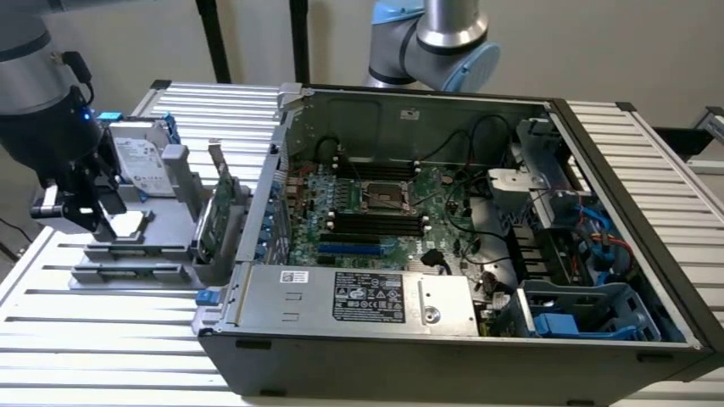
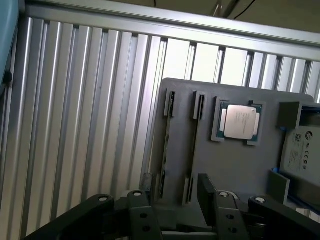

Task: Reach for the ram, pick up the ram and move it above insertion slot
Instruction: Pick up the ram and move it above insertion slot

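Grey holder [image 2: 235, 165]: two narrow slots [image 2: 168, 135], one processor [image 2: 240, 121] and one drive [image 2: 301, 147] are counted; gripper [image 2: 175, 189] jaws are spread, empty, over ribbed aluminium table [image 2: 75, 125], pale wall [image 1: 622, 42] behind.

The table [image 2: 75, 125] is ribbed bare aluminium, satin, streaked with glare. The holder [image 2: 235, 165] on it is matt grey plastic. The processor [image 2: 240, 121] has a brushed silvery metal lid. The gripper [image 2: 175, 182] is matt black with shiny bolts

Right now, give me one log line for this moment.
claw open, holding nothing | over grey plastic parts tray | above its two narrow slots
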`<state>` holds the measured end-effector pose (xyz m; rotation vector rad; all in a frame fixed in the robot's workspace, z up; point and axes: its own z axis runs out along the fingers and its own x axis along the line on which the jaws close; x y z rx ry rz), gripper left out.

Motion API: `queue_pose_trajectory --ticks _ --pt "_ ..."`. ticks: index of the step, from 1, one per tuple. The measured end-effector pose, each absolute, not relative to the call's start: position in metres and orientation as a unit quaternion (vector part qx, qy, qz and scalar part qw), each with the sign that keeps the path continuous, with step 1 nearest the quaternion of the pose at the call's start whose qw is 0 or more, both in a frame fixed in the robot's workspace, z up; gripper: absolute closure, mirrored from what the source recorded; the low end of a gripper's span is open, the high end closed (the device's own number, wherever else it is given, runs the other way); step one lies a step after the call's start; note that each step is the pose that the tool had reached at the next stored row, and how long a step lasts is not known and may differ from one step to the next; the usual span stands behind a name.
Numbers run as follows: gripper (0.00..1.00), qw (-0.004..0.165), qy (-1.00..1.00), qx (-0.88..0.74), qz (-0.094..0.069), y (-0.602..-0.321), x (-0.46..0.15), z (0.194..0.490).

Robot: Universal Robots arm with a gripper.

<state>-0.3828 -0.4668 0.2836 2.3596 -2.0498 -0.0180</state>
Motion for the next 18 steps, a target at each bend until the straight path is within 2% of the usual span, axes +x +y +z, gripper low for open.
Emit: queue_pose_trajectory --ticks 18 --pt "0.52 0.008 -0.673 0.739 -0.006 -0.472 -0.389 0.251"
